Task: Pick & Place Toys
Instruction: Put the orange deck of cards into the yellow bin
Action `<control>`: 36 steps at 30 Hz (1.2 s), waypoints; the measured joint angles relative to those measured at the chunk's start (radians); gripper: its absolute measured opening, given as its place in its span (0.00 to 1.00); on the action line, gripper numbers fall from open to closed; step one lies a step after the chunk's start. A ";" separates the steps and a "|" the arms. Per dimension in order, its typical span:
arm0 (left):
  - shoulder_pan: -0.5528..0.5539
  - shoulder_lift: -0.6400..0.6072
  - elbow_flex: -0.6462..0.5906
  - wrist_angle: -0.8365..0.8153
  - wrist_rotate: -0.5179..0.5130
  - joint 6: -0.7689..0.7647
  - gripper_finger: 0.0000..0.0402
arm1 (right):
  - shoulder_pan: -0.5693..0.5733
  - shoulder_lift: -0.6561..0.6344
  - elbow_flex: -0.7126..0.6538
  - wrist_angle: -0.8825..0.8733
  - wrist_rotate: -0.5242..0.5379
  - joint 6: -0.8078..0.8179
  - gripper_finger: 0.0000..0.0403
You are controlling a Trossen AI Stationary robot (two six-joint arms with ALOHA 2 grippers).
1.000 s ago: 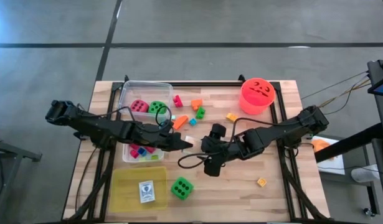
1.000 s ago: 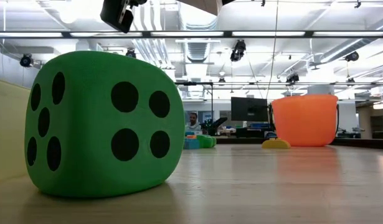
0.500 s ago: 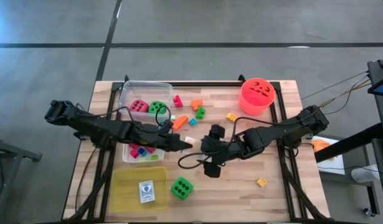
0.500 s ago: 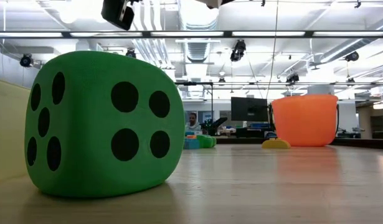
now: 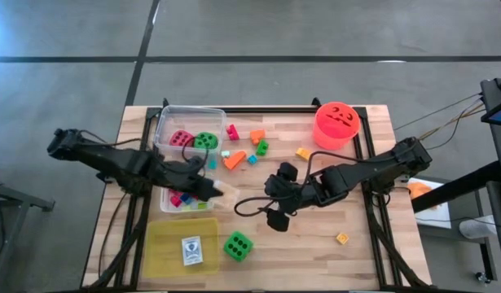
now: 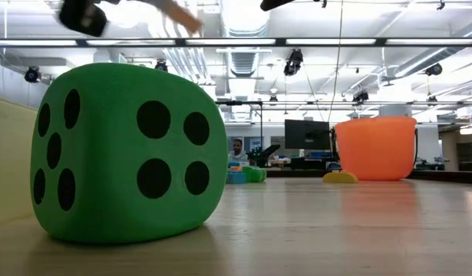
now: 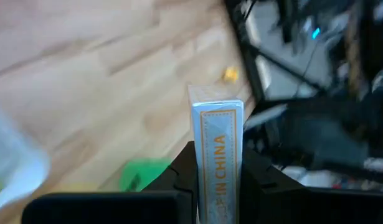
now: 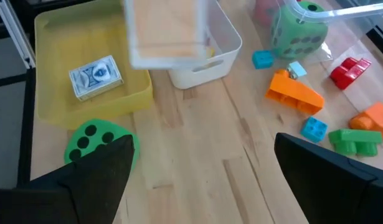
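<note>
My left gripper (image 5: 215, 191) is shut on a pale card box (image 7: 217, 144), held above the table beside the white tub (image 5: 183, 201) of small blocks. My right gripper (image 8: 203, 186) hangs open over the table's middle, a little to the right of the box, with nothing between its fingers. A green die (image 5: 238, 245) rests on the wood near the front edge. Another card box (image 5: 191, 251) lies flat in the yellow tray (image 5: 162, 244). Orange, green, blue and pink blocks (image 5: 235, 159) lie scattered behind the grippers. My left gripper pinches the card box between its two fingers, which lie on the two broad faces at the end nearest the wrist (image 7: 207, 186). The box's narrow printed side faces the wrist camera, and most of the box sticks out past the fingertips. It is lifted clear of the table.
A clear tub (image 5: 170, 124) at the back left holds a pink and a green die. A red-orange bucket (image 5: 337, 124) stands at the back right. Small yellow blocks (image 5: 342, 238) lie on the right half, where bare wood shows.
My left gripper has drawn back toward the table's left edge with the card box, away from my right gripper, and has turned. My right gripper has stayed in place.
</note>
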 joint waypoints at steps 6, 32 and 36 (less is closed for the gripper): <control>-0.145 -0.051 0.000 -0.105 0.019 -0.082 0.12 | 0.000 -0.002 0.000 -0.025 0.026 -0.002 0.95; -0.474 0.163 -0.002 -0.417 0.429 -0.014 0.12 | 0.001 -0.001 0.000 -0.027 0.029 -0.007 0.95; -0.474 0.196 -0.007 -0.415 0.446 0.093 0.12 | 0.001 -0.001 0.000 -0.027 0.029 -0.003 0.95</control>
